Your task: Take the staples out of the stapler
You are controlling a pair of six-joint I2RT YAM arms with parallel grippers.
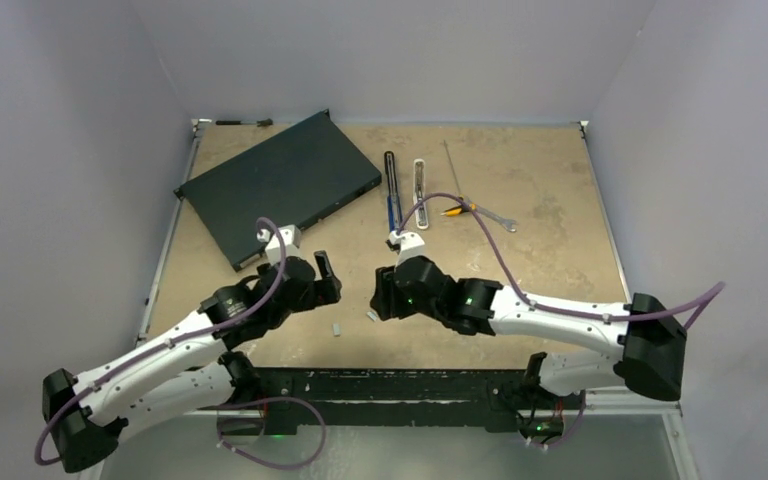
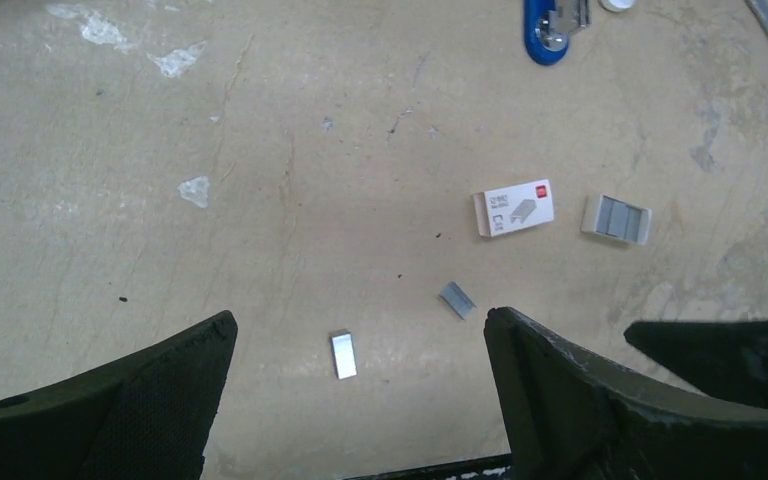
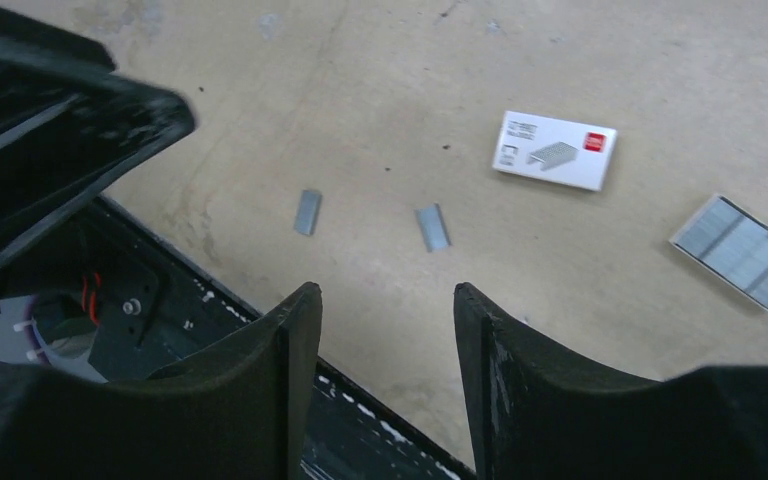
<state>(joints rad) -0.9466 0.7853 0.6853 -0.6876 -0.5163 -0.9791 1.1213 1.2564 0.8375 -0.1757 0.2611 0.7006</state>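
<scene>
Two short silver strips of staples (image 2: 343, 354) (image 2: 456, 299) lie loose on the tan table near its front edge, and the right wrist view shows them as well (image 3: 307, 212) (image 3: 432, 227). Both strips show from above. The stapler (image 1: 391, 190) lies far back, a black-and-blue bar with a silver rail (image 1: 419, 183) beside it; its blue end (image 2: 550, 25) shows in the left wrist view. My left gripper (image 2: 360, 320) hovers open over one strip. My right gripper (image 3: 387, 292) is open with nothing between its fingers, at the table's front edge.
A small white box with a red label (image 2: 514, 208) and a white tray of staple strips (image 2: 617, 219) lie just beyond the loose strips. A flat black device (image 1: 280, 185) fills the back left. A wrench (image 1: 495, 218) and a thin rod (image 1: 452, 170) lie back right.
</scene>
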